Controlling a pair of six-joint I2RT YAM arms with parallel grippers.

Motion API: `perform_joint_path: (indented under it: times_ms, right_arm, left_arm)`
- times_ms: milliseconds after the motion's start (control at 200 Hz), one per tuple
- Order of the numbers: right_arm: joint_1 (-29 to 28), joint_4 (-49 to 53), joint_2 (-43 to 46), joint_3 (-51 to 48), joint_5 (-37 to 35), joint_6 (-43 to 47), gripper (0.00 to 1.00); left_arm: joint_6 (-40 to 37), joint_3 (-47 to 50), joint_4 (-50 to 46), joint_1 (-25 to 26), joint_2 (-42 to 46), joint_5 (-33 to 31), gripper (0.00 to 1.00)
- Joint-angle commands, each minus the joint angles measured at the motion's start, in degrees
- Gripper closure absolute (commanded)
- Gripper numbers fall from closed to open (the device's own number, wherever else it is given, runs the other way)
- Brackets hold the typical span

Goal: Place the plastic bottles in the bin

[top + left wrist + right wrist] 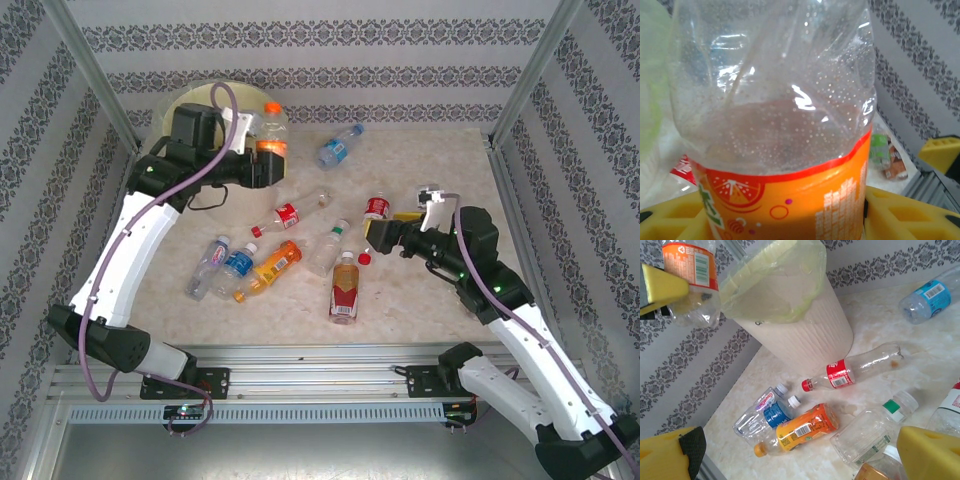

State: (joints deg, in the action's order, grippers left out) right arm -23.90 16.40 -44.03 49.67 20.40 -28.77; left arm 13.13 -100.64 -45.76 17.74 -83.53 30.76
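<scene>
**Orange-label bottle (272, 122) poised at bin (180, 100)**

Left claw (268, 158) clamps the bottle by its label, raised at the bin's right rim, far left, so a release now would drop it outside. Right claw (372, 238) gapes empty, high over the bench (450, 165), probably lining up another bottle.

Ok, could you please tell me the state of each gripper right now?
Left gripper: closed on the orange-label bottle.
Right gripper: open, holding nothing.
</scene>
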Motion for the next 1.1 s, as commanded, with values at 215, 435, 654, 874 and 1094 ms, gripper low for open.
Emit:
perform_joint_path:
  times_ms: [215, 435, 654, 874, 1094]
  right_arm:
    - [-0.8, -0.1, -0.9, 2.6, 2.9, 2.1, 0.02]
    - [-0.9, -1.4, -0.9, 2.4, 5.4, 3.5, 0.02]
    - [-1.0, 2.7, 0.4, 3.3, 5.6, 7.8, 0.02]
    - [-1.4, -0.5, 2.6, -0.5, 6.8, 6.4, 0.02]
    - [-1.8, 0.7, 2.6, -2.0, 5.2, 6.9, 0.02]
  left_arm:
    - [2.2, -8.0, 2.5, -3.8, -2.8, -10.0, 0.42]
    - [1.0, -18.0, -3.4, -5.6, -10.2, -19.6, 0.42]
    - [-0.6, -27.8, -10.6, -7.8, -18.7, -24.0, 0.42]
    - [-3.2, -38.1, -17.7, -8.1, -28.1, -27.5, 0.42]
    - [-6.3, -43.5, -22.6, -9.0, -35.1, -29.3, 0.42]
